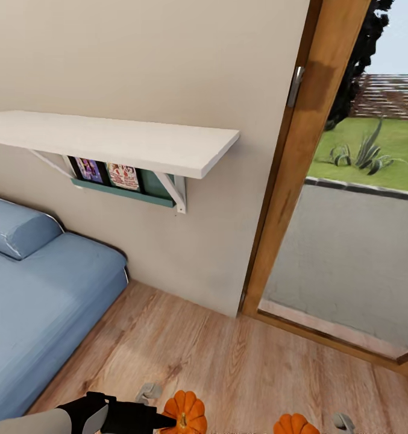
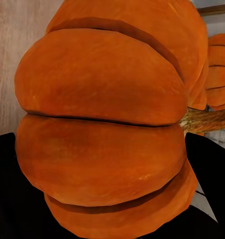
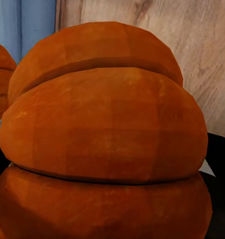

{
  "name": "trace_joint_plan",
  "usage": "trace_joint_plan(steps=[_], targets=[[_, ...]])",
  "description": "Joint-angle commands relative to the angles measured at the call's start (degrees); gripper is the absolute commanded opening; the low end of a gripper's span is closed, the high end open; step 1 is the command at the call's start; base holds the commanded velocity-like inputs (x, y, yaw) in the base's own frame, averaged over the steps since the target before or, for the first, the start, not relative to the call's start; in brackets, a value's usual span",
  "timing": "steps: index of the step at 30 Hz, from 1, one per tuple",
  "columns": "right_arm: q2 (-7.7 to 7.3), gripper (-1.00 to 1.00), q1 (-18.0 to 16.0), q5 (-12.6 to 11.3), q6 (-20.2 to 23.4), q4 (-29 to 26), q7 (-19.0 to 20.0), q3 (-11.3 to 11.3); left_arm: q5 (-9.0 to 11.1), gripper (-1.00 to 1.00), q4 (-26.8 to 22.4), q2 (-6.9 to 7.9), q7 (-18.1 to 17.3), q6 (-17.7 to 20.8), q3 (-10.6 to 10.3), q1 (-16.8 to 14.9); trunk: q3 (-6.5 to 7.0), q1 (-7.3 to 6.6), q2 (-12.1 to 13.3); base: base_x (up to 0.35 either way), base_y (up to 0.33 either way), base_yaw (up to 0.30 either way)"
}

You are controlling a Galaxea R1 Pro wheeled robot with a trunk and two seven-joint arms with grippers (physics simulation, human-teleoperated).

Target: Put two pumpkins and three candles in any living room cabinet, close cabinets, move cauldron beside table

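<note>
Two orange ribbed pumpkins show at the bottom edge of the head view, held above the wooden floor. My left gripper [image 1: 163, 420] is shut on the left pumpkin [image 1: 184, 411]. In the left wrist view that pumpkin [image 2: 102, 129] sits close up between the black fingers [image 2: 5, 194]. The right pumpkin [image 1: 294, 425] is cut off by the frame edge. In the right wrist view it [image 3: 102, 134] sits between the dark fingers [image 3: 219, 164] of my right gripper [image 3: 110, 214], which is shut on it. Each wrist view catches the other pumpkin at its edge. The candles, cabinet, cauldron and table are out of view.
A blue sofa [image 1: 41, 283] fills the left side. Above it a white wall shelf [image 1: 119, 141] juts out over a green rack of books [image 1: 122, 181]. A wooden-framed glass door [image 1: 288, 181] stands at right, with a garden beyond. Wooden floor [image 1: 228, 361] lies ahead.
</note>
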Motion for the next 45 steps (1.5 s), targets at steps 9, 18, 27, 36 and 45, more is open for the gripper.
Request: trace_joint_plan(steps=[9,18,27,36,45], targets=[[0.03,-1.00,0.0,0.1,-0.1,-0.1,0.1,-0.1,0.1,-1.00,2.3,-0.26,11.9,-0.2,0.0,1.2,0.79,-1.98,3.6,0.000,0.000,0.000],[0.36,-1.00,0.0,0.0,-0.4,0.2,-0.6,-0.1,0.3,-1.00,-0.4,-1.50,22.7,-0.4,0.2,3.0,1.58,-3.96,7.2,0.000,0.000,-0.001],[1.39,-1.00,1.3,1.4,-6.0,1.3,-0.8,0.0,0.4,-1.00,-1.2,-1.34,21.4,-0.5,0.2,3.6,2.38,-5.94,10.8,0.000,0.000,-0.094],[1.88,-1.00,1.3,3.3,-6.2,1.5,-0.7,0.0,0.4,-1.00,-1.2,-1.18,20.5,-0.6,0.2,3.6,3.35,-7.91,14.5,0.000,0.000,-0.178],[1.88,-1.00,1.3,3.2,-6.3,1.5,-3.0,0.0,0.5,-1.00,-1.2,-1.13,20.5,-0.6,0.2,3.6,4.57,-9.89,18.1,0.000,0.000,-0.248]])
